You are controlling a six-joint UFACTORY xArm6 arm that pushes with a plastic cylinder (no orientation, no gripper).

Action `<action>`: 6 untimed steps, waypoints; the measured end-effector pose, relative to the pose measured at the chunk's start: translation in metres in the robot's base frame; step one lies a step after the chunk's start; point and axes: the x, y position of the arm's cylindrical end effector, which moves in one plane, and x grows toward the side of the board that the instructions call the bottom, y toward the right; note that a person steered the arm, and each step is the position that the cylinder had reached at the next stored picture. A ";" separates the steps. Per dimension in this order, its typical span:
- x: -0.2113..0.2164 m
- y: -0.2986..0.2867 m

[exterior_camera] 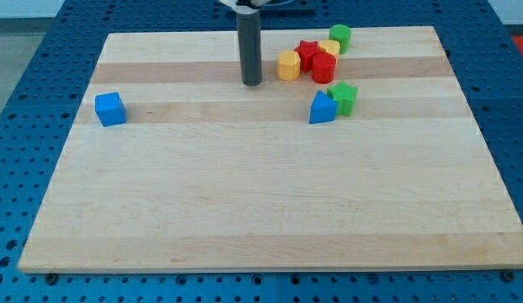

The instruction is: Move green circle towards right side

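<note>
The green circle is a short green cylinder near the view's top, right of centre, at the upper right of a tight cluster. My tip rests on the board to the left of that cluster, about a hundred pixels left of and below the green circle. The cluster holds a yellow hexagon block, a red star, a red block and a yellow block partly hidden behind the red ones.
A green star and a blue triangular block sit touching just below the cluster. A blue cube stands alone at the view's left. The wooden board lies on a blue perforated table.
</note>
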 end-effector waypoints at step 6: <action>-0.102 0.149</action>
